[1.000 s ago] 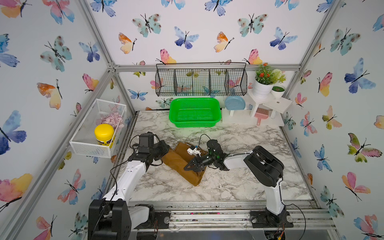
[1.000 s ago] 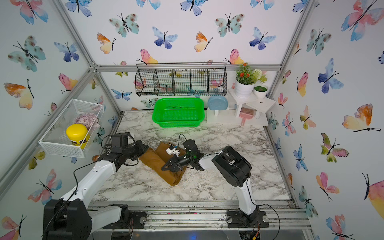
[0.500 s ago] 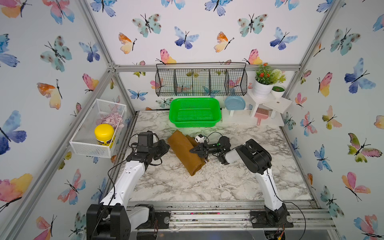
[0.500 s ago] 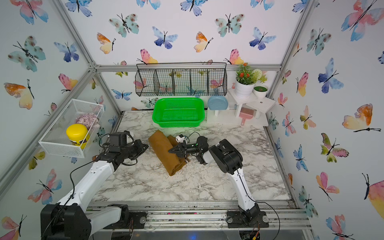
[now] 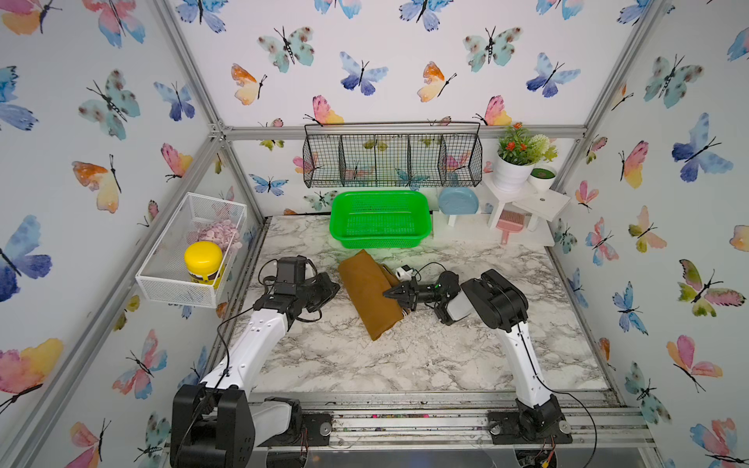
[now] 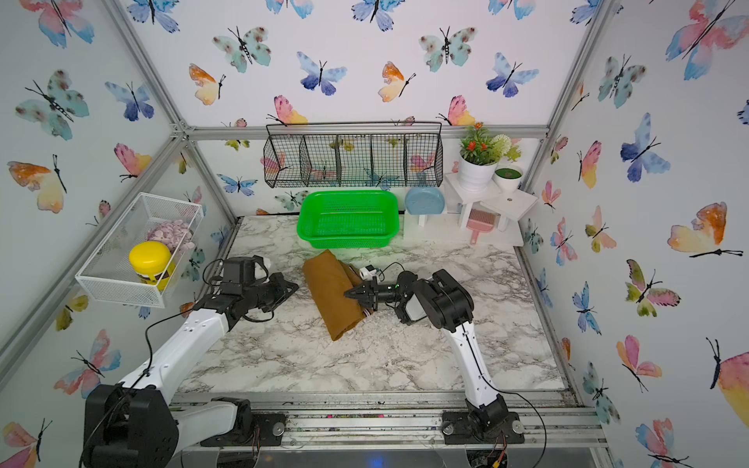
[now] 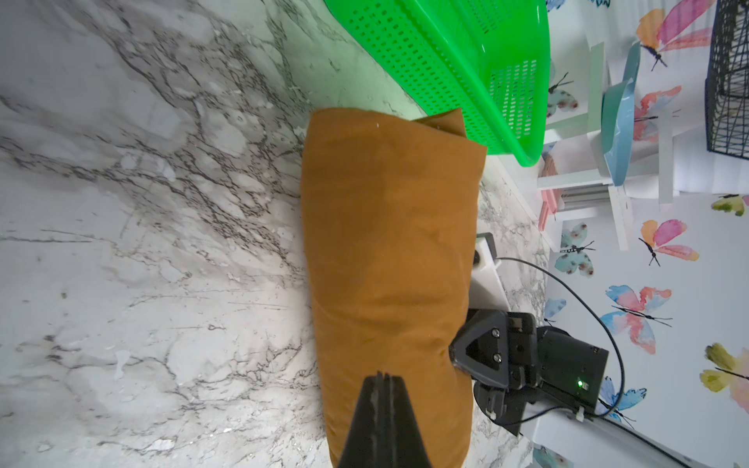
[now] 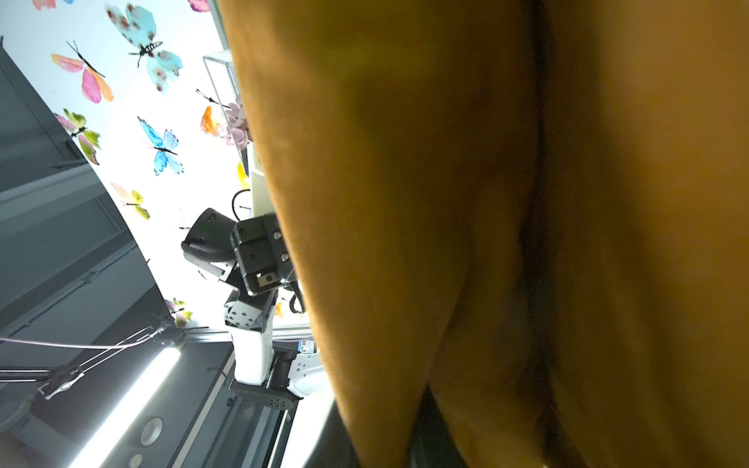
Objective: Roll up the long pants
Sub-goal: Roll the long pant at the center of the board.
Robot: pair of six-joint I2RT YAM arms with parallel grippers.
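Long pants (image 5: 371, 295): mustard-brown bundle, folded over itself into a thick loose roll, lying on the marble table (image 5: 405, 356) in both top views (image 6: 334, 295).
Lie of the roll: slanted, its far end just in front of the green basket (image 5: 381, 243), its near end pointing toward the table's front edge.
Waistband: a small striped bit (image 6: 367, 314) peeks out at the roll's right edge, under the right gripper.
Right gripper (image 5: 388, 293): reaching in level from the right, tips on the roll's right flank about halfway along it. The jaws are narrow, and a fold of cloth appears pinched between them.
Right wrist view: brown cloth (image 8: 405, 202) fills about the right two thirds of it, with a crease running down toward the jaws. The fingertips themselves are hidden.
Left gripper (image 5: 334, 288): on the roll's left side and pointing at it, with a strip of bare marble between them. The jaws are pressed together with nothing in them, as the left wrist view shows (image 7: 383, 385).
Pants between tools: the roll (image 7: 385, 243) sits between the two grippers, touched only from the right.
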